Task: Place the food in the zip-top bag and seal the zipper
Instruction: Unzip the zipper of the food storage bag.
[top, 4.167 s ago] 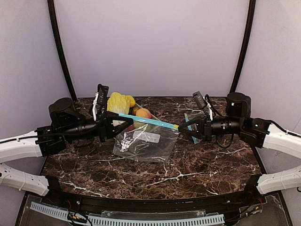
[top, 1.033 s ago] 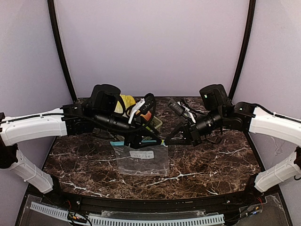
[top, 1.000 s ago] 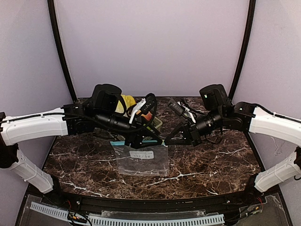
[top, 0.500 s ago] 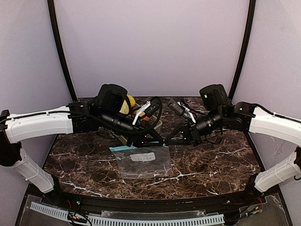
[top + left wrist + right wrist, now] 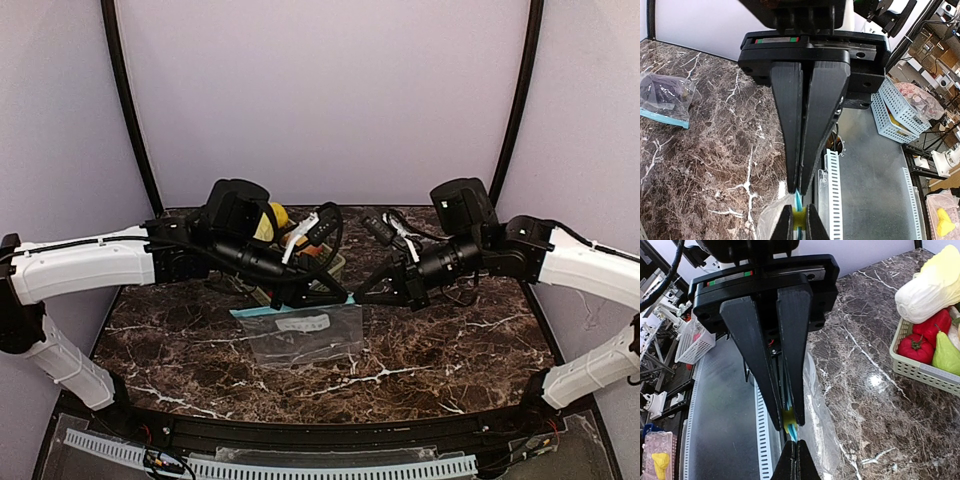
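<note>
With the left gripper (image 5: pixel 337 298) and right gripper (image 5: pixel 361 297) both clamped side by side on the zipper (image 5: pixel 250 312), we are holding that edge up, likely for sealing; the bag (image 5: pixel 300 338) is hanging before the basket (image 5: pixel 920 373), with any food inside not discernible.

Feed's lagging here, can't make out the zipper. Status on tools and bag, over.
Left tool shut on zip-top bag zipper edge; right tool shut on it, tips nearly meeting. Bag looks flat, seemingly empty. Basket behind, apart from tips.
</note>
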### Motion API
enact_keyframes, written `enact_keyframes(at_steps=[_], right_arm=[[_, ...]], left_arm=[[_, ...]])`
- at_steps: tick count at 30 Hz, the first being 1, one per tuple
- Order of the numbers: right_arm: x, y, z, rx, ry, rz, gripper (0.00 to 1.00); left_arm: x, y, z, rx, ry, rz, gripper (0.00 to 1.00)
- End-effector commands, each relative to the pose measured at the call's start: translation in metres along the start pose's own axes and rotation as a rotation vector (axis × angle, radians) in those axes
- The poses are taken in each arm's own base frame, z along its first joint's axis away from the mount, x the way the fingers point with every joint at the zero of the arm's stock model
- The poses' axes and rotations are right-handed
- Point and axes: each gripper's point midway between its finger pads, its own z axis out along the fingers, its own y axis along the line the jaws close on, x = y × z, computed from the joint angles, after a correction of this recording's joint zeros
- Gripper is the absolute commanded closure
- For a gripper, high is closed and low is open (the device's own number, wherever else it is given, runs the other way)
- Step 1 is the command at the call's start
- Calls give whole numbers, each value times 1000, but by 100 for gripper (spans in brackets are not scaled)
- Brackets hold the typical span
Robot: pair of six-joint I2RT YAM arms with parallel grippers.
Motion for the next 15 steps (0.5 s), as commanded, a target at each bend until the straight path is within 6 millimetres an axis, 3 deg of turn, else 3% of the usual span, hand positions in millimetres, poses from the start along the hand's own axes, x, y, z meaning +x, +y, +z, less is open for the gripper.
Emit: enact_keyframes(at_steps=[1,5,15], right_arm=[[-9,-19,-25,208,-21,-38,100],[0,-33,-39,325,4,-32,100],[5,-90,-70,680,3,41,100]], left_arm=[[22,-7,-11,4,47,-24,99],[37,-2,-14,-16,73,-58,99],[67,8,-34,-112,132,-97,99]])
